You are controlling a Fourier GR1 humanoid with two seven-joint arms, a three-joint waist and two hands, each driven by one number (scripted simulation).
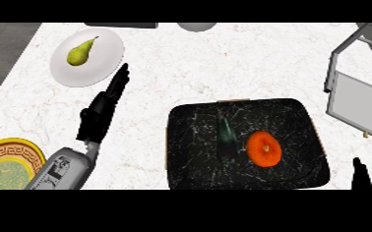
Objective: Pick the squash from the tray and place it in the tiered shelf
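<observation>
With our left hand (100, 109) straight-fingered and our right hand (359, 175) too cropped to tell, we judge the orange squash (263, 148) on the tray (196, 172) firm, smooth, roll-prone, best cupped round its sides.

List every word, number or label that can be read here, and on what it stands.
None can be read.
The yellow plate bears only a patterned border, no letters.
The dark marks on the left forearm are too blurred to read.
</observation>
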